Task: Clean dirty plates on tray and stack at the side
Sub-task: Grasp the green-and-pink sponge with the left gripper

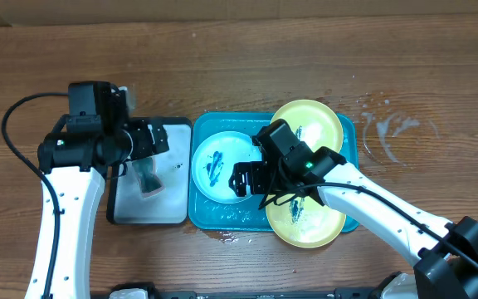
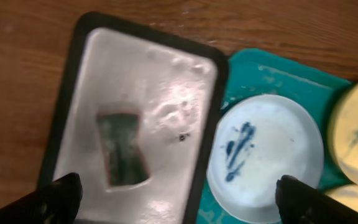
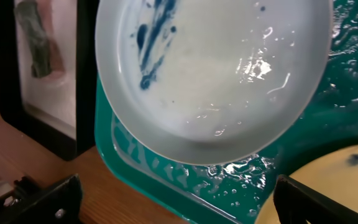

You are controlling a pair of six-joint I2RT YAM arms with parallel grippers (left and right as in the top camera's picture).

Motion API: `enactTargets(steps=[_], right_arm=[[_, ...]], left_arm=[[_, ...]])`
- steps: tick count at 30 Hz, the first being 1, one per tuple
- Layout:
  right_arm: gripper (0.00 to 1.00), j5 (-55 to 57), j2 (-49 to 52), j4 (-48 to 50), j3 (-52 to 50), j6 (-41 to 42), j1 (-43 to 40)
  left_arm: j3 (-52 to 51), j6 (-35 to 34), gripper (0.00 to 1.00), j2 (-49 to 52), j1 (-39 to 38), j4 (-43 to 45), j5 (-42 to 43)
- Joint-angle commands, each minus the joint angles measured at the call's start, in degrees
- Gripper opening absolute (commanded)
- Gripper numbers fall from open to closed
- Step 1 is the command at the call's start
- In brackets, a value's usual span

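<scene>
At 9 o'clock on the surface, the left gripper hangs over the black-rimmed white tray. Its jaws are spread wide and hold nothing, and the dark green sponge lies flat in the wet tray beneath it. Just beside that tray, at its 3 o'clock, sits the teal tray with all three dirty plates, each smeared dark blue. The white plate fills its 9 o'clock half. One yellow plate sits at 1 o'clock and the other yellow plate at 5 o'clock, and both overhang the rim. The right gripper hovers low over the white plate's 4 o'clock edge, equally wide open and empty. Several risks seem likely. The sponge lies low and soaked, so a shallow grasp may slide off it. The plates and tray glisten with water, so a pinched rim could slip. The right arm passes close over the overhanging yellow plates and may nudge one off. Both arms converging on the white plate could collide.
</scene>
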Motion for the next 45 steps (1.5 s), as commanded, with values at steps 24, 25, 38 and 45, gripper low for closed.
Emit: enactTargets(steps=[24,25,38,45], right_arm=[[1.00,2.1,0.0,-2.5,0.0,3.4,0.0],[1.00,2.1,0.0,-2.5,0.0,3.4,0.0],[1.00,1.6,0.0,-2.9,0.0,3.4,0.0],[1.00,1.7,0.0,-2.8,0.0,3.4,0.0]], left_arm=[[-2.1,-13.5,0.38,24.8,0.2,2.5,-11.4],[-2.1,-13.5,0.37,25.0,0.2,2.6,-11.4],[-7.8,-10.6,0.32,26.3,0.2,7.6,-6.8],[-10.1,-7.3,0.22,26.3,-1.1,11.3,-4.1]])
